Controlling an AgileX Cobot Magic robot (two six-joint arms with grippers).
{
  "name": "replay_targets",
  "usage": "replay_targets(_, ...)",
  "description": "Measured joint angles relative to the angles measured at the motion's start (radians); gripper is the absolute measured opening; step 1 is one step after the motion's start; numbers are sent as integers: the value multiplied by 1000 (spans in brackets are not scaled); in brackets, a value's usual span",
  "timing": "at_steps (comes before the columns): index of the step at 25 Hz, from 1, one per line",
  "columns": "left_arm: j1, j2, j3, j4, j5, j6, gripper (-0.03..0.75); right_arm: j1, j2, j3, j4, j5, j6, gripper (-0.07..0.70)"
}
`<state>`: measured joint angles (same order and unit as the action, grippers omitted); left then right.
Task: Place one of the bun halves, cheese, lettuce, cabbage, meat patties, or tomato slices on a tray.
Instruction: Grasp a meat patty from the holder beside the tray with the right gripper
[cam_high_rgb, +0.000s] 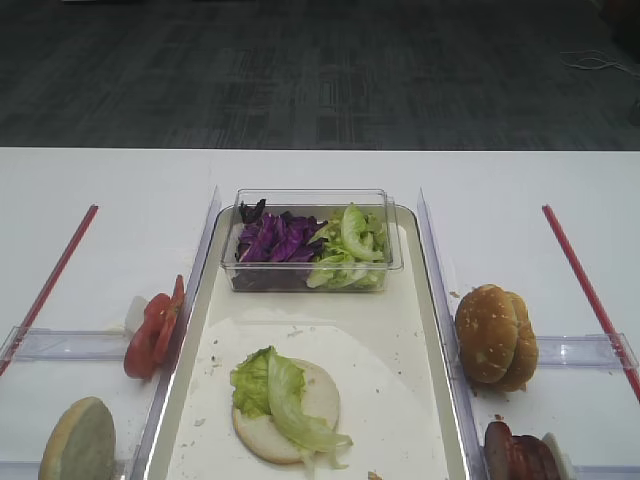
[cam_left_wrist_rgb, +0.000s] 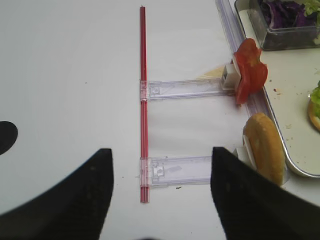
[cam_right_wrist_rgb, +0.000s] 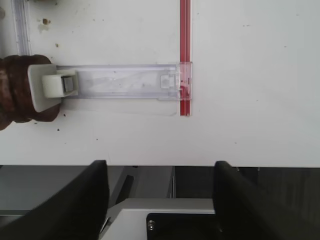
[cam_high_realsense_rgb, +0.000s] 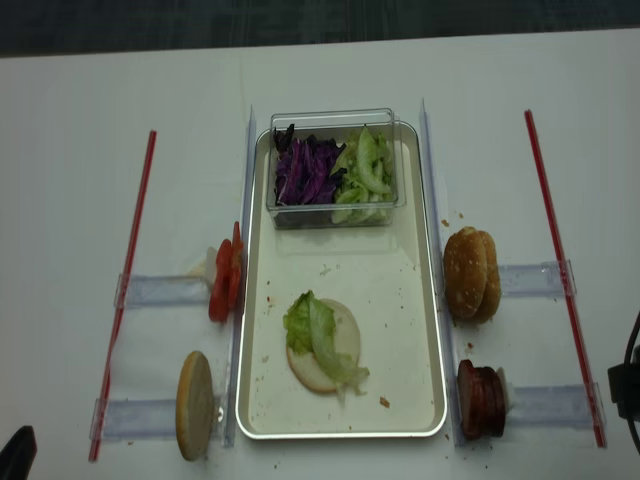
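The tray (cam_high_rgb: 441, 330) holds a bun half (cam_high_rgb: 322, 392), cut face up, with a lettuce leaf (cam_high_rgb: 275, 385) lying on it. Purple cabbage (cam_high_rgb: 275, 240) and more lettuce (cam_high_rgb: 350, 245) fill a clear tub at the tray's far end. Tomato slices (cam_high_rgb: 152, 330) and a bun half (cam_high_rgb: 78, 440) stand on edge left of the tray. Bun halves (cam_high_rgb: 497, 335) and meat patties (cam_high_rgb: 520, 455) stand to its right. Cheese is out of view. My left gripper (cam_left_wrist_rgb: 162, 150) hovers open over the table left of the tomato slices (cam_left_wrist_rgb: 250, 70). My right gripper (cam_right_wrist_rgb: 161, 164) is open and empty at the table's front edge, right of the patties (cam_right_wrist_rgb: 15, 90).
Red strips (cam_high_realsense_rgb: 125, 290) (cam_high_realsense_rgb: 560, 270) run down both sides of the table. Clear plastic holders (cam_left_wrist_rgb: 182, 89) (cam_right_wrist_rgb: 125, 82) reach from them to the food stacks. The table's front edge (cam_right_wrist_rgb: 160, 166) lies under the right fingertips.
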<state>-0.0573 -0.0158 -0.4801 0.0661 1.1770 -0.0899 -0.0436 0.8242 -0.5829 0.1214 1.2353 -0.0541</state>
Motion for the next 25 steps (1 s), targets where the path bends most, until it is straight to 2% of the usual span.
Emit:
replay_targets(10, 0, 0, 0, 0, 0, 0, 430, 0, 144, -9, 27, -22, 0, 432)
replay_targets(14, 0, 0, 0, 0, 0, 0, 430, 0, 160, -18, 41, -49, -8, 432)
replay_targets(25, 0, 0, 0, 0, 0, 0, 430, 0, 159, -43, 90, -53, -26, 429)
